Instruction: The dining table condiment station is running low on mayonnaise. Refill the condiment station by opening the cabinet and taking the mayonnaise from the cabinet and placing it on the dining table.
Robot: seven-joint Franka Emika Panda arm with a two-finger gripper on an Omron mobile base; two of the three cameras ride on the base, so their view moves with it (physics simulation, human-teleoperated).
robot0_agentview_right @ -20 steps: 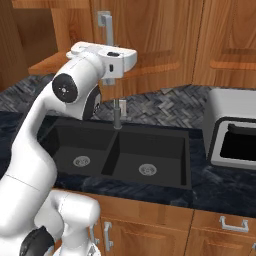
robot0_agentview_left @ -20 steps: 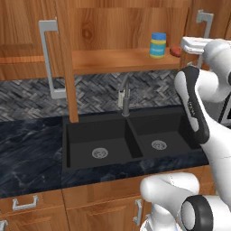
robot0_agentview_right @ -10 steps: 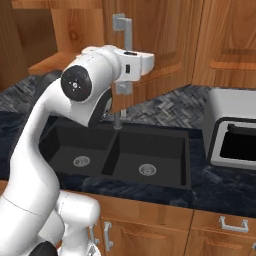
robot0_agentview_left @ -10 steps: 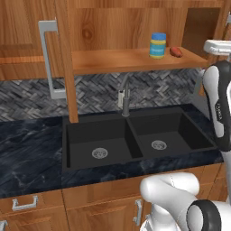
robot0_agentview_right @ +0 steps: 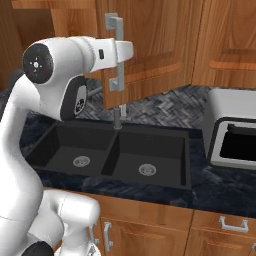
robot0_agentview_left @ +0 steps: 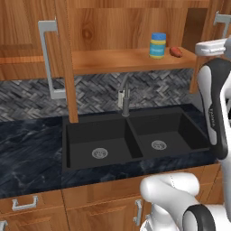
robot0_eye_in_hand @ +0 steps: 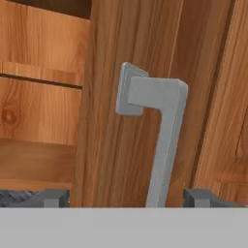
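Brown wood everywhere here, so bear with me. I've got the medium-brown upper wall cabinet [robot0_agentview_left: 122,31] with both panelled doors swung wide, which is why the shelf inside is fully exposed. On that shelf sits the mayonnaise [robot0_agentview_left: 158,45], a small jar with a blue lid, pale yellow body and teal label band, upright near the right end, with a small reddish-brown lump [robot0_agentview_left: 176,52] just beside it.

My gripper [robot0_eye_in_hand: 127,198] is released, fingers spread with the long silver bar handle [robot0_eye_in_hand: 162,140] of the right door running down between them but touching neither, as far as I can tell. I'd say the door-opening step is done, with the handle let go so the arm can go for the jar.

Below is the black marble worktop [robot0_agentview_left: 27,153] with its double sink [robot0_agentview_left: 131,140]. Next I'd swing left toward the shelf, minding that door edge.
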